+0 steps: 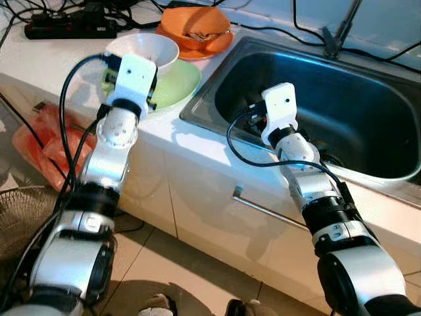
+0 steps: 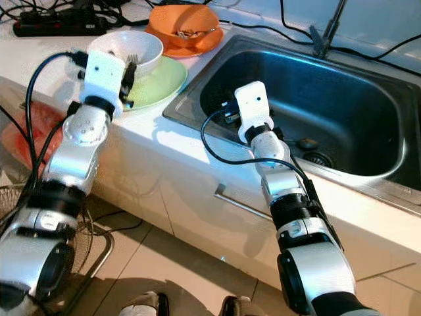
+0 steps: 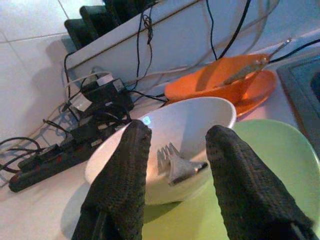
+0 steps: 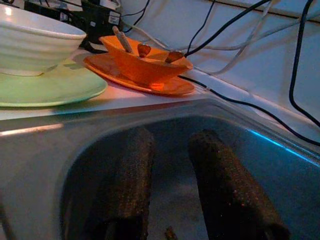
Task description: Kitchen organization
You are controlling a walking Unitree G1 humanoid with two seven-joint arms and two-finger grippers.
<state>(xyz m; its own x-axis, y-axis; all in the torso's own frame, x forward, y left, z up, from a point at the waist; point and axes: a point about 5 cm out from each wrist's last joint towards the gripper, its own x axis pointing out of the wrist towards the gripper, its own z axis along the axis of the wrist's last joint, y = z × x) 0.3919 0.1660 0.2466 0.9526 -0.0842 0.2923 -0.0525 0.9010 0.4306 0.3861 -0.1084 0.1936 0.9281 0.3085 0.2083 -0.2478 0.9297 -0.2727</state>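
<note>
At the kitchen counter (image 1: 197,141), I had both arms raised. Nearest me, my right gripper (image 4: 172,165) hung just inside the near left part of the steel sink (image 1: 368,85), its two fingers spread apart and holding nothing. To the left, my left gripper (image 3: 172,150) hovered at the near rim of the white bowl (image 3: 200,112), fingers also spread and empty, with a metal fork (image 3: 175,165) lying in the bowl between them.

The bowl sat on a pale green plate (image 3: 280,165) near the sink's left edge. Farther back stood an orange bowl (image 4: 145,62) on an orange plate (image 4: 165,86), with several utensils inside. Beyond that, a black power strip (image 1: 69,27) and loose cables (image 3: 220,30) lay along the wall, and the tap (image 1: 339,33) rose at the far side of the sink.

I judged the white bowl to be stiff, glazed, slippery and breakable, moderately heavy for a two-finger pinch. The rim looked the best place to hold, one finger inside and one outside, away from the fork, which could slide or rattle if the bowl tipped.

My count: two bowls, two plates, one fork clearly seen, one sink.
</note>
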